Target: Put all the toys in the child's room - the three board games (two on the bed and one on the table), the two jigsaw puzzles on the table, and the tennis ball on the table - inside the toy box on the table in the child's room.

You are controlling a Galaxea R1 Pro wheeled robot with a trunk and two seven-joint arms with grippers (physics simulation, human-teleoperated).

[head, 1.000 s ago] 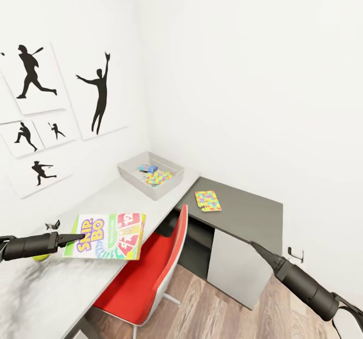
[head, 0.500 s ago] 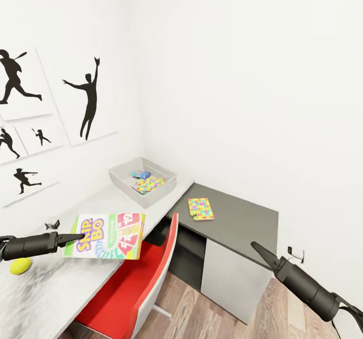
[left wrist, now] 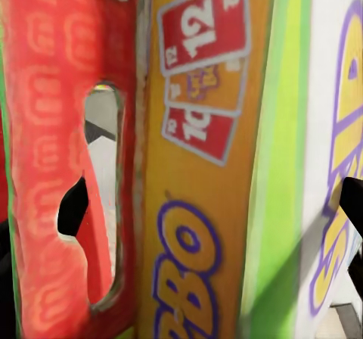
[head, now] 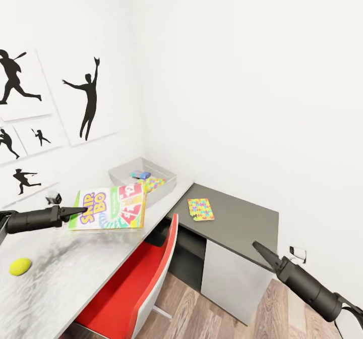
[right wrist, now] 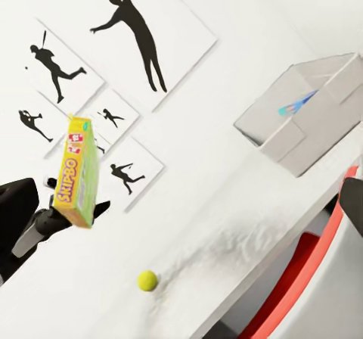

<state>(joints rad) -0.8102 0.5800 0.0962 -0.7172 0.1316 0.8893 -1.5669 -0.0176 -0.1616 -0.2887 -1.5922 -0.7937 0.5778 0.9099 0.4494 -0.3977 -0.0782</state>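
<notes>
We hold the SKIP-BO game clamped in our left tool, lifted above the bench, carrying it toward the toy box. Next we swing it over the rim. The right tool hangs open, empty.

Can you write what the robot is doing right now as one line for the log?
left claw: holds SKIP-BO game above table | right claw: empty | toy box: one puzzle inside | outside: tennis ball, puzzle
</notes>
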